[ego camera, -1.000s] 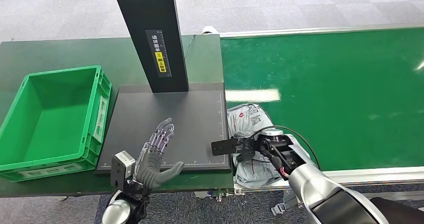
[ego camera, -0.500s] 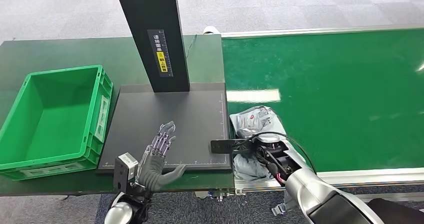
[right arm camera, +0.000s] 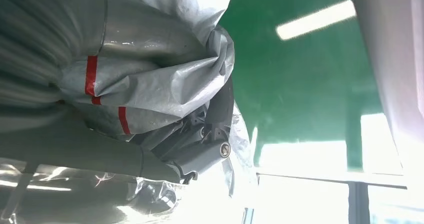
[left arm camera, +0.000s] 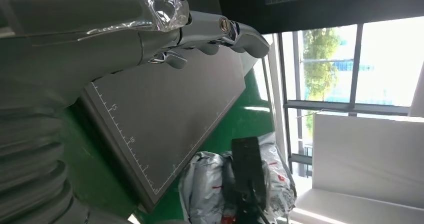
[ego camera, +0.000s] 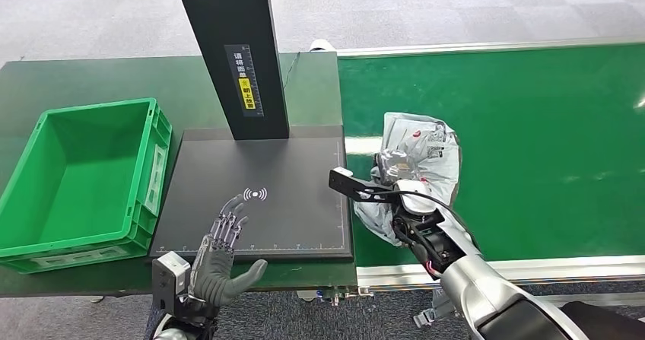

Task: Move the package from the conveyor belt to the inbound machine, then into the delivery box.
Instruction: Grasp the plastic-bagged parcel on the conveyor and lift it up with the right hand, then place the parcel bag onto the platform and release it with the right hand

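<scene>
Right hand (ego camera: 392, 174) now grips grey package (ego camera: 418, 146), lifted off green conveyor belt (ego camera: 532, 142), beside scanner plate (ego camera: 258, 226); left hand (ego camera: 220, 252) pulled back, fingers spread, empty; placing on inbound machine comes next.

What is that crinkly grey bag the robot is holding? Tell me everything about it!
The crumpled grey plastic package looks like a soft shiny mailer bag with red marks and a small printed label. It is wrinkled and bunched where the right hand grips it, and the hand holds it up over the green conveyor belt, just beside the flat black inbound machine plate. In the right wrist view, the film wraps around the fingers.
</scene>
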You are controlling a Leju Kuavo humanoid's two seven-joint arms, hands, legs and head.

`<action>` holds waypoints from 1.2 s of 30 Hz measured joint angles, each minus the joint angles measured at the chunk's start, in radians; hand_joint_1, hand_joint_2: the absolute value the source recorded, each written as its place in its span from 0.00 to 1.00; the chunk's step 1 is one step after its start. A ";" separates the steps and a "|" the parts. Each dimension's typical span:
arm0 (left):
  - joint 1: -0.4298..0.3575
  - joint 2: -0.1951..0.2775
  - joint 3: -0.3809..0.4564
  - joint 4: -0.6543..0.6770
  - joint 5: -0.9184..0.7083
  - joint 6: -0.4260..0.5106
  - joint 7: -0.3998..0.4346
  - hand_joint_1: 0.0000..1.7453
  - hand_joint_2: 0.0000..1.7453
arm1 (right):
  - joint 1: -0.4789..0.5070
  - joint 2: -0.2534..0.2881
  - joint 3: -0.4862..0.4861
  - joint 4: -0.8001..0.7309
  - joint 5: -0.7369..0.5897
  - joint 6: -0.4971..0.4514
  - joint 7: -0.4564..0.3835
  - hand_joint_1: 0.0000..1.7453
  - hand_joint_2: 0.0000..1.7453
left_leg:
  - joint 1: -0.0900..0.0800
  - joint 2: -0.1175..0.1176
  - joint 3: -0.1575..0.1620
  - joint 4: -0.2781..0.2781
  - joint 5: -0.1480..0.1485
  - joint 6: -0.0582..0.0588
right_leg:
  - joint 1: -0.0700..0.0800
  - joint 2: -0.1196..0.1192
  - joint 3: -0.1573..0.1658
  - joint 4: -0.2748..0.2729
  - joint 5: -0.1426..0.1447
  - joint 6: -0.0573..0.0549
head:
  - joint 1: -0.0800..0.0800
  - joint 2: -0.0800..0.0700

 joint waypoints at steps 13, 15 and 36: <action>0.012 -0.003 0.025 -0.020 -0.008 0.010 -0.028 0.00 1.00 | 0.075 0.018 -0.164 -0.268 -0.006 -0.172 -0.120 1.00 1.00 | 0.000 -0.001 -0.001 0.000 0.000 0.000 | 0.000 -0.002 0.000 0.000 0.000 0.000 | 0.000 0.000; 0.013 -0.003 0.029 -0.020 -0.008 0.010 -0.028 0.00 1.00 | 0.083 0.019 -0.177 -0.291 -0.006 -0.172 -0.121 1.00 1.00 | 0.000 -0.001 -0.001 0.000 0.000 0.000 | 0.000 -0.002 0.000 0.000 0.000 0.000 | 0.000 0.000; -0.025 0.006 0.045 -0.004 0.026 -0.029 -0.070 0.00 1.00 | 0.076 0.062 -0.097 -0.316 -0.431 0.415 -0.646 1.00 1.00 | 0.000 -0.002 -0.001 0.000 0.001 0.000 | 0.000 -0.002 0.001 0.000 0.000 0.000 | 0.000 0.000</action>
